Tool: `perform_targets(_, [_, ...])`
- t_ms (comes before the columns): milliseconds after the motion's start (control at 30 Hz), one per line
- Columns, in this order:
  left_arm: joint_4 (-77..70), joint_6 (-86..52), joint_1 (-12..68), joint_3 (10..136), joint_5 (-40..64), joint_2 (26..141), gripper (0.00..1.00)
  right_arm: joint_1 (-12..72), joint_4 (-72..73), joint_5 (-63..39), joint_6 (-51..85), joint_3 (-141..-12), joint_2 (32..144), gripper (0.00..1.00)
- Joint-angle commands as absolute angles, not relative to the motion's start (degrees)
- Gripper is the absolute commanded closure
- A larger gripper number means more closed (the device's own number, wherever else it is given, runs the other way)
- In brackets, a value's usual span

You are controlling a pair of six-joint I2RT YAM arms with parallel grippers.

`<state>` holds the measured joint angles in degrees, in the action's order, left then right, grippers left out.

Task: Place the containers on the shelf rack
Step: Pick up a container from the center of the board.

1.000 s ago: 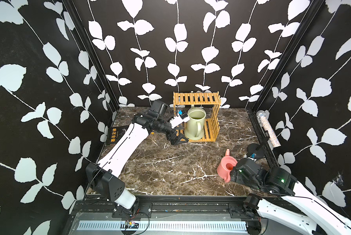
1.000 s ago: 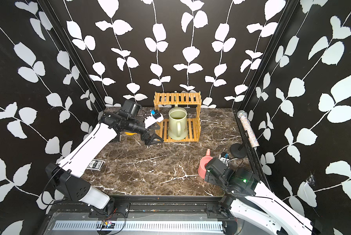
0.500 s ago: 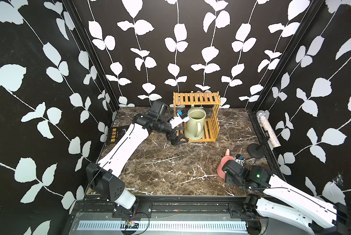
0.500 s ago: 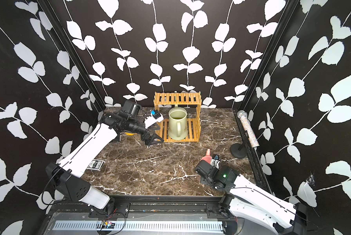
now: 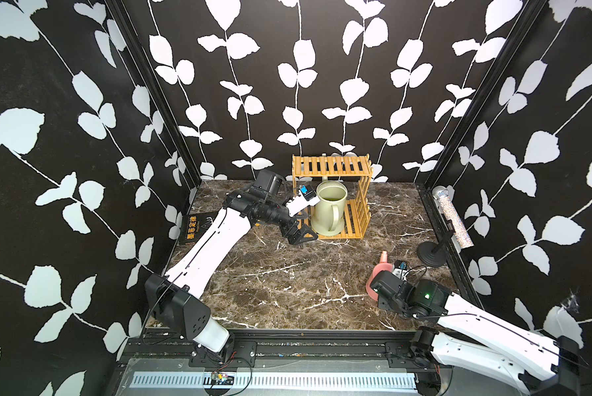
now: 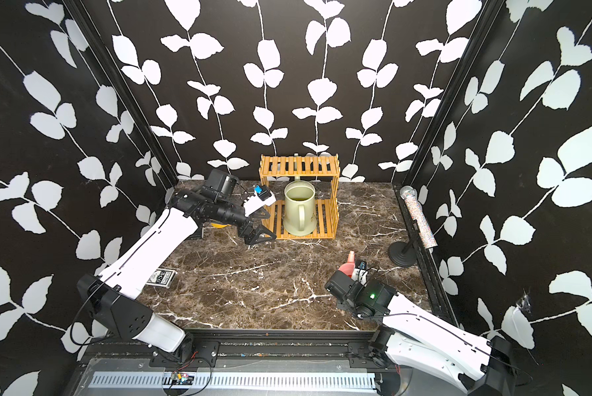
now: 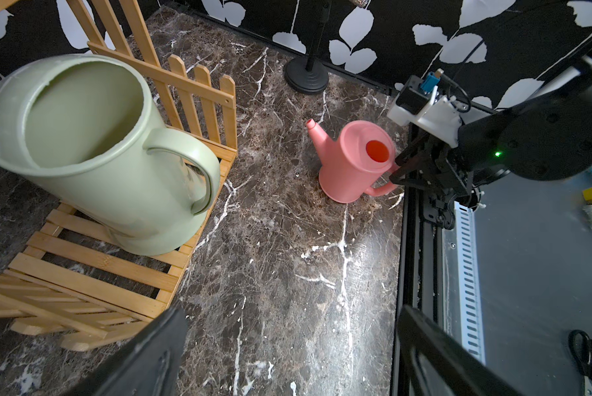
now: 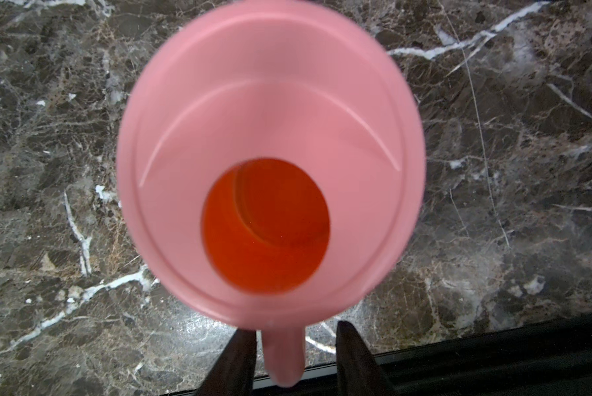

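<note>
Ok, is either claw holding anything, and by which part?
Nothing is gripped yet. The right claw straddles the pink can's handle, a gap on one side; the left claw is open, empty.

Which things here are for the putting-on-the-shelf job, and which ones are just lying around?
For the job:
- green watering can, already on the bottom tier of the shelf rack
- pink watering can, on the table
- yellow can, only a sliver showing

Just lying about:
- black book
- glittery microphone
- small card box
</note>
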<state>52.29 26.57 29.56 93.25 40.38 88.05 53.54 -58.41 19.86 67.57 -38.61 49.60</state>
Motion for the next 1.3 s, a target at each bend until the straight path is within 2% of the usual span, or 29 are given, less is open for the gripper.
perform_targets(0, [51.61,26.51,29.71,92.67,40.53,85.86,0.02,53.86,-59.19,21.9,68.03,-38.19,48.76,0.65])
perform_targets(267, [51.82,26.72,29.71,92.82,40.06,85.96,0.02,53.82,-59.82,22.4,67.93,-37.75,47.82,0.78])
perform_targets(533, [51.93,26.79,29.71,92.67,39.96,85.87,0.01,53.77,-60.67,23.06,67.12,-38.82,48.52,0.87])
perform_targets(1033, [52.51,27.21,29.71,93.3,39.23,85.39,0.02,52.29,-65.23,25.22,59.76,-46.06,48.15,0.9])
perform_targets(1267, [52.78,26.94,28.89,93.99,38.57,84.67,0.01,48.13,-66.16,25.04,51.86,-51.49,47.3,0.92])
